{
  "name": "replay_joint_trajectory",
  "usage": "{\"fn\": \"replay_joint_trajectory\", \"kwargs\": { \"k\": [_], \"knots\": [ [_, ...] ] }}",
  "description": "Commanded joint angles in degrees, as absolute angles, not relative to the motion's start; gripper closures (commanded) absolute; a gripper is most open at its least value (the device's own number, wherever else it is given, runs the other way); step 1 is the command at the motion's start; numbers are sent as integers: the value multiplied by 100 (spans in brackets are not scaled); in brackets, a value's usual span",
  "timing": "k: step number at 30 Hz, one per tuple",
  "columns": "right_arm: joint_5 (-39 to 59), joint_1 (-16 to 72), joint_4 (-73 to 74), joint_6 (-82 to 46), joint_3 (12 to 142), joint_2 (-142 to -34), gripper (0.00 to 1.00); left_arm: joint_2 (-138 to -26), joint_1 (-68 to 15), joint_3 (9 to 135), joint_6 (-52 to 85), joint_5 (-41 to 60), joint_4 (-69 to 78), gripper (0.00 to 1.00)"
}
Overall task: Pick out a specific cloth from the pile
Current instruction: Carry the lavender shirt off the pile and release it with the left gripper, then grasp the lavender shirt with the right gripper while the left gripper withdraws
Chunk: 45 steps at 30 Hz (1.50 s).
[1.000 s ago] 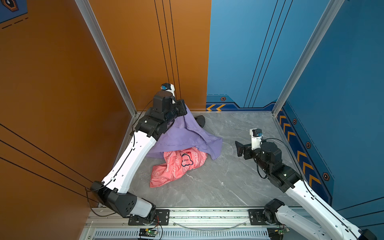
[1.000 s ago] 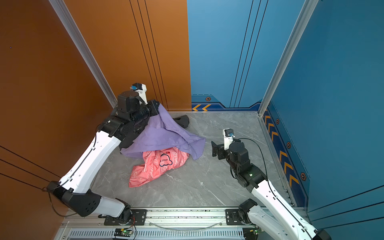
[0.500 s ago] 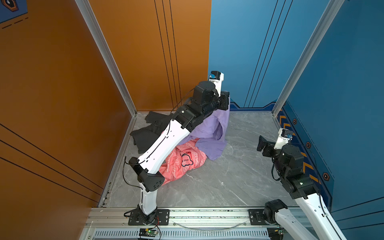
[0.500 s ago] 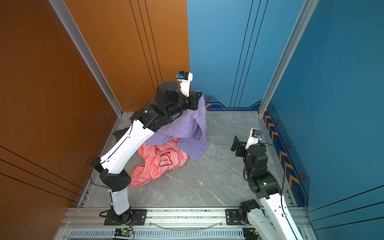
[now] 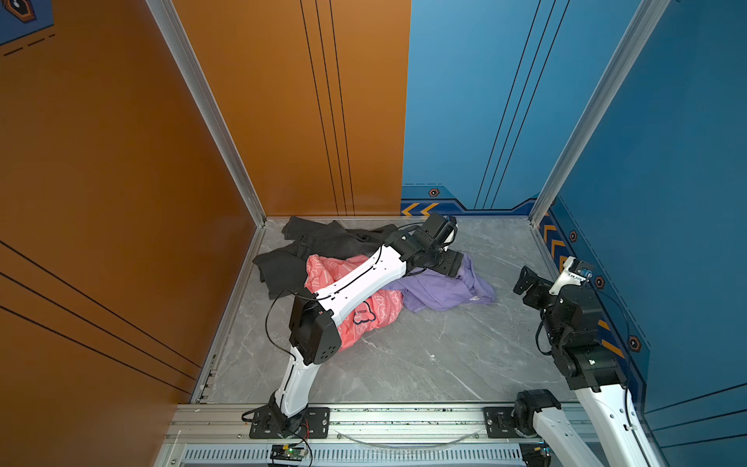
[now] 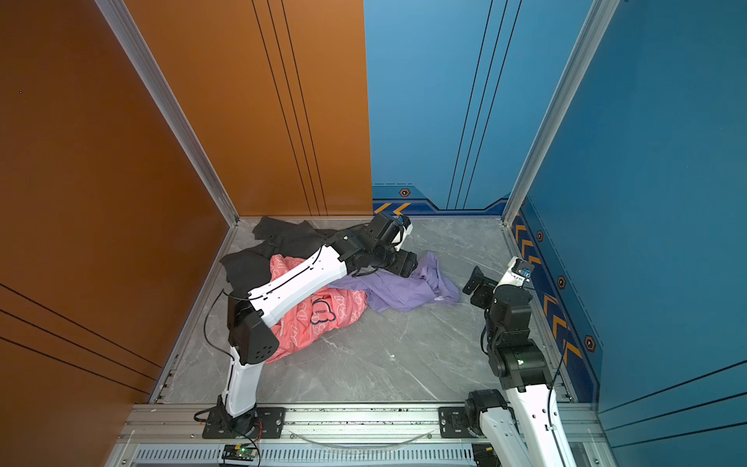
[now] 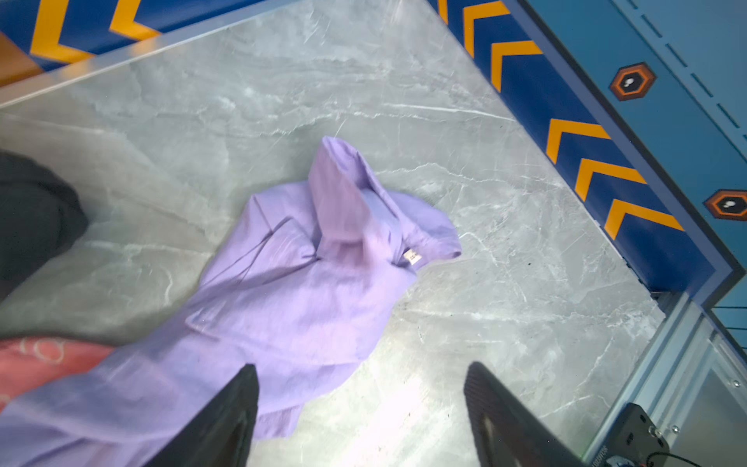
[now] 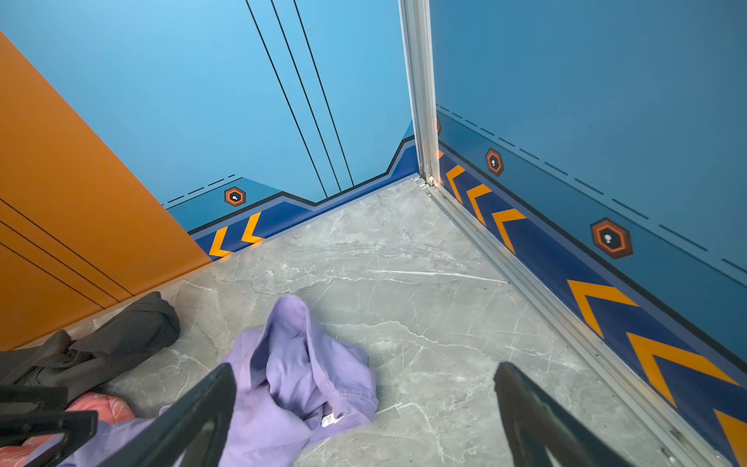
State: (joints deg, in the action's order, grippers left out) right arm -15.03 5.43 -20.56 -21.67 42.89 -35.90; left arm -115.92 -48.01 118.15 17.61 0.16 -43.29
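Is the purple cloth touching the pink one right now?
Touching. In the left wrist view the lilac cloth lies over the edge of the pink garment, with no gap between them; both top views show them meeting too.

My gripper [image 8: 364,370] — jaws wide, empty — over the floor [image 8: 424,283]; cloth [image 8: 283,372] crumpled, grey garment [image 8: 121,335] and pink garment [image 8: 106,407] near it.

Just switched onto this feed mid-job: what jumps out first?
The lilac cloth lies crumpled on the marble floor, right of centre, with the left gripper open over it. Under the left arm sits the coral-pink garment and, toward the far left corner, the charcoal garment.
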Motion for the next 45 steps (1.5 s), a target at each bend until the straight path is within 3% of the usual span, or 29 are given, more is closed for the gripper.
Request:
{"fn": "replay_joint_trajectory", "kwargs": {
  "k": [1, 5, 17, 26, 34, 38, 45],
  "knots": [
    [-954, 518, -1942, -2472, 4166, -3831, 0, -10730, -4687, 11322, 1793, -414, -4365, 10],
    [-470, 687, -1661, -2631, 4191, -4302, 2, -9775, -4595, 9833, 1905, -901, -3714, 0],
    [-1080, 2608, -1906, -1699, 5444, -6795, 3, -7354, -4050, 6505, 2140, -1152, -1762, 2],
    [-1001, 3203, -2786, -974, 7041, -9110, 3, -6787, -3578, 5812, 2080, -802, -916, 2],
    [-958, 3758, -3345, -401, 7828, -10258, 6, -6167, -2994, 4949, 2280, -424, 111, 2],
    [-1038, 3816, -3457, -353, 7977, -10659, 12, -6003, -2836, 4959, 2054, -291, -113, 2],
    [-1355, 3789, -3619, -392, 8449, -11353, 44, -5748, -2604, 4667, 2208, -248, -25, 2]
  ]
}}
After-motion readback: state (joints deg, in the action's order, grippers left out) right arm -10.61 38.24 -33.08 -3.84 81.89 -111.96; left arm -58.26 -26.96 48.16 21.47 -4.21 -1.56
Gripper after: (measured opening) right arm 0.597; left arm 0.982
